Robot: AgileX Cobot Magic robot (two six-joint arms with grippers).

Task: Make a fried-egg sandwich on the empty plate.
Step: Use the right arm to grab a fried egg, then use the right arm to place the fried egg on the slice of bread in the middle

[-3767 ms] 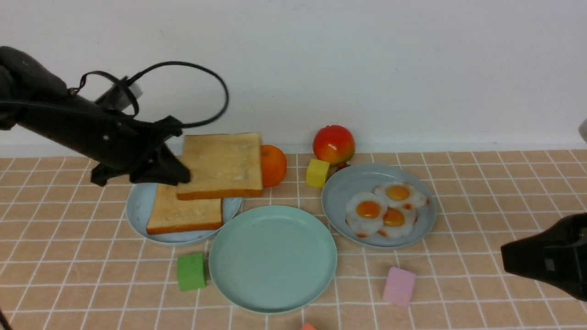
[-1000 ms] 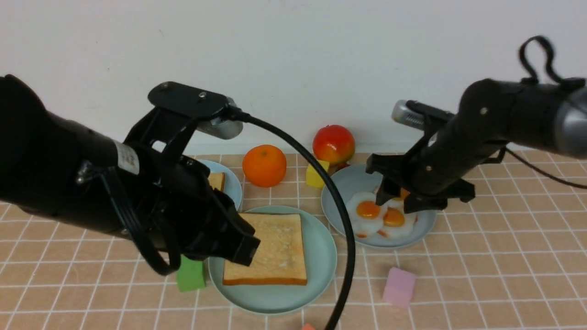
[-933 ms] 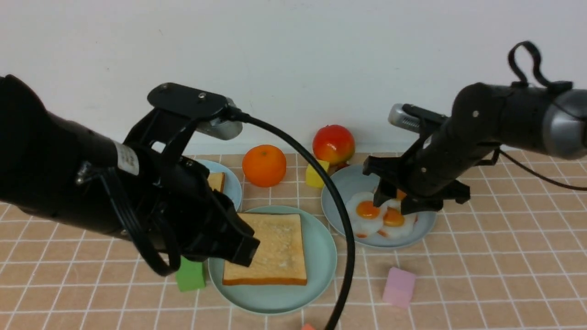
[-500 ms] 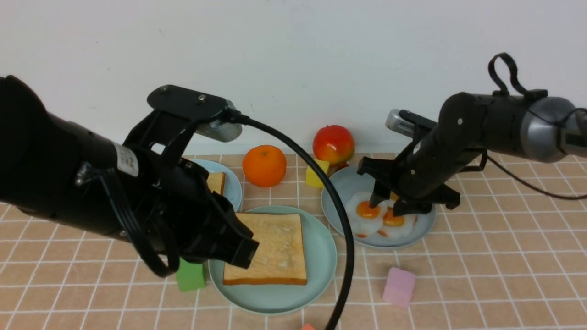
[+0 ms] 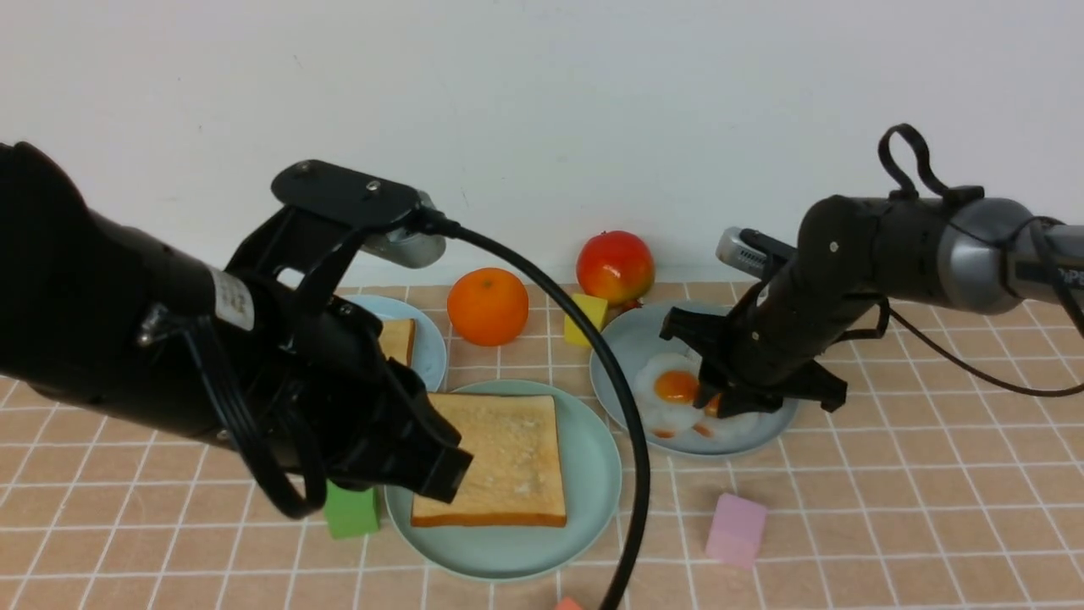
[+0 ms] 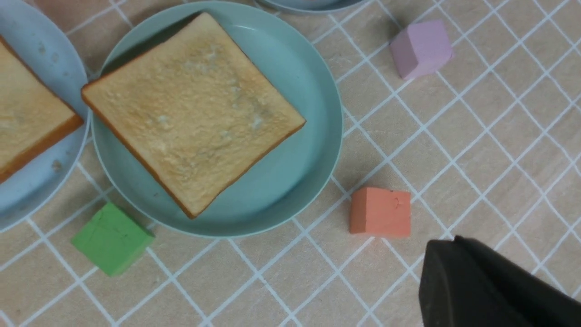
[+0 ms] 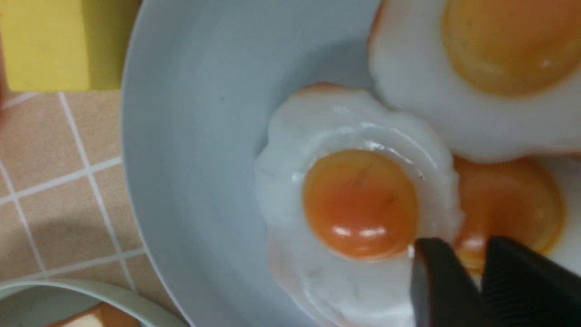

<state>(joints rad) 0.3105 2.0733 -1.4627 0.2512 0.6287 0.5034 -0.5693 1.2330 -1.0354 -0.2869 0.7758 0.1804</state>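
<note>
Toast (image 5: pixel 500 457) flat on mint plate (image 5: pixel 593 474), square-on; left jaws clenched; right jaws closing on egg (image 5: pixel 675 387) rim.

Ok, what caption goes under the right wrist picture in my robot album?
Black fingers of the right arm poised at the white rim of a fried egg on the grey-blue plate.

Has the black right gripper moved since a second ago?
Yes. The right gripper has come down and slightly to the robot's left, onto the white fried eggs on the round grey-blue plate.
</note>
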